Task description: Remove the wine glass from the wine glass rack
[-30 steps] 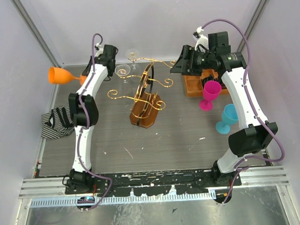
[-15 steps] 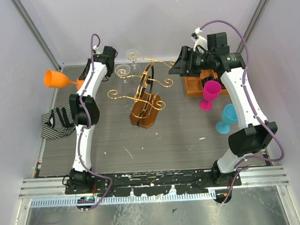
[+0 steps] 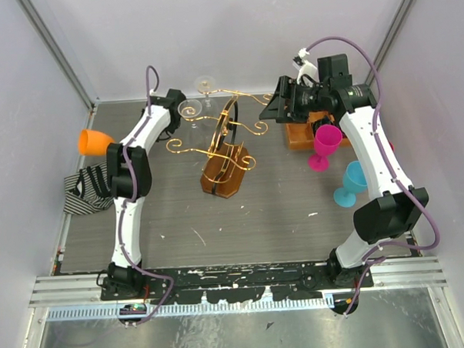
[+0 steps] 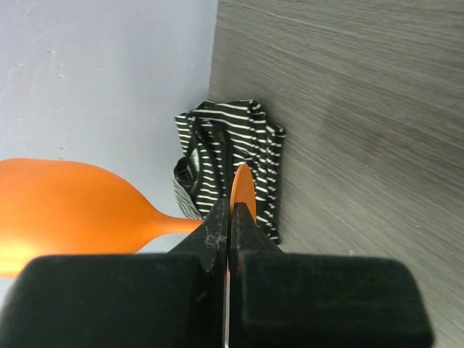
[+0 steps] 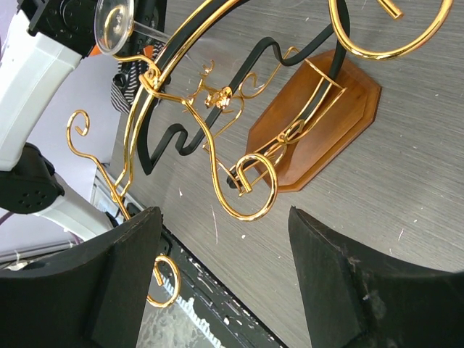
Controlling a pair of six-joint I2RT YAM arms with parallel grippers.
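The wine glass rack [image 3: 229,135] is a gold curly-wire stand with a dark hoop on a brown wooden base [image 3: 223,178], at the table's middle back. Two clear wine glasses [image 3: 189,109] [image 3: 205,84] hang at its far-left arms. My left gripper [image 3: 114,147] is shut on the foot [image 4: 243,190] of an orange wine glass [image 3: 94,140], held away from the rack by the left wall. Its bowl [image 4: 65,210] points left. My right gripper [image 3: 272,105] is open and empty beside the rack's right arm. In the right wrist view, gold scrolls [image 5: 250,185] lie between its fingers [image 5: 130,261].
A striped black-and-white cloth [image 3: 86,188] lies by the left wall, below the orange glass, and also shows in the left wrist view [image 4: 232,156]. An orange wooden tray [image 3: 298,134], a pink glass [image 3: 325,145] and a blue glass [image 3: 352,182] stand at the right.
My left gripper has carried the orange glass nearer along the left wall, toward the striped cloth, and the left wrist has swung round. The right arm has hardly moved.
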